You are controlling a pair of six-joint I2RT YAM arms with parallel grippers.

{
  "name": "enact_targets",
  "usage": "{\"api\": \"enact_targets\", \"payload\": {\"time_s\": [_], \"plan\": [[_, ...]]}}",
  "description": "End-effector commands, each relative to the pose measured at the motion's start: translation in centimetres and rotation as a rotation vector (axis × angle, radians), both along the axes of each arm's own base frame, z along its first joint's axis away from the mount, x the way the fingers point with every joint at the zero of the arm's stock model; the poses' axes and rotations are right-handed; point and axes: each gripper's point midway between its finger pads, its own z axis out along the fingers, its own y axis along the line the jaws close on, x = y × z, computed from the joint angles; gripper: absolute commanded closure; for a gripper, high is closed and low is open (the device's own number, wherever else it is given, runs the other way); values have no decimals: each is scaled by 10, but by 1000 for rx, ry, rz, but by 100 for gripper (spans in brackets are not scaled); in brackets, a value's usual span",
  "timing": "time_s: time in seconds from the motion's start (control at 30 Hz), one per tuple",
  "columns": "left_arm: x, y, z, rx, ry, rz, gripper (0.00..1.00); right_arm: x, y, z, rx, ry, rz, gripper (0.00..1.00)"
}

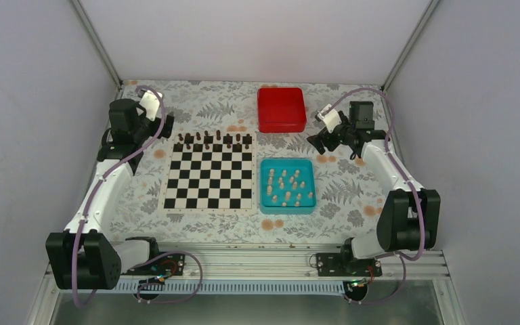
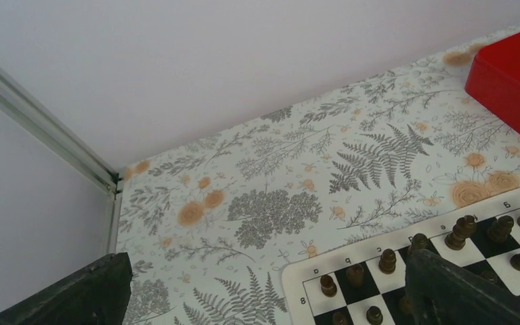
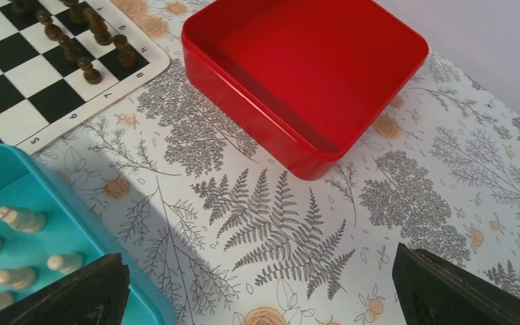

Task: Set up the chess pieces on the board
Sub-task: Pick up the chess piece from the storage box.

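- Step judged: the very start of the pale side's set-up. No pale piece is seen on the board (image 1: 209, 183). Its near rows are bare, while dark chessmen (image 1: 213, 140) are stood along its far rows.
- The pale chess pieces (image 3: 20, 218) are all seen in the teal tray (image 1: 287, 210), just beside the board's R side, btwn the centre and R edge of the surface (image 1: 352, 196). All look to be standing upright.
- A red box (image 1: 282, 109) is seen empty at the far edge, approx. mid-way along it.
- R pincer (image 3: 261, 261): fingers are spread wide, nothing held or touched. It is hung over bare surface btwn tray and red box, toward the far-R corner.
- L pincer (image 2: 269, 267): also wide apart, nothing gripped. It is hung by the board's far-L corner, nr the far-L corner of the surface.
- Next move, as judged: the R pincer should be brought toward the near edge and lowered over the tray, w/ one piece singled out. The fingers would best be narrowed first, since the pcs are tiny and closely set and neighbours could be knocked. The piece is then to be carried to a near-row square.
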Motion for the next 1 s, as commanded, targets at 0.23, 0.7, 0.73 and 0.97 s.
{"api": "enact_targets", "payload": {"time_s": [0.23, 0.7, 0.73, 0.97], "plan": [[2, 3, 17, 69, -13, -3, 0, -33, 35, -2, -65, 65, 279, 2], [10, 6, 18, 150, -41, -20, 0, -81, 112, -46, -206, 198, 642, 34], [11, 7, 17, 153, -40, -18, 0, -81, 114, -51, -216, 203, 647, 37], [14, 7, 13, 134, -43, -22, 0, -87, 132, -85, -257, 283, 693, 45]]}}
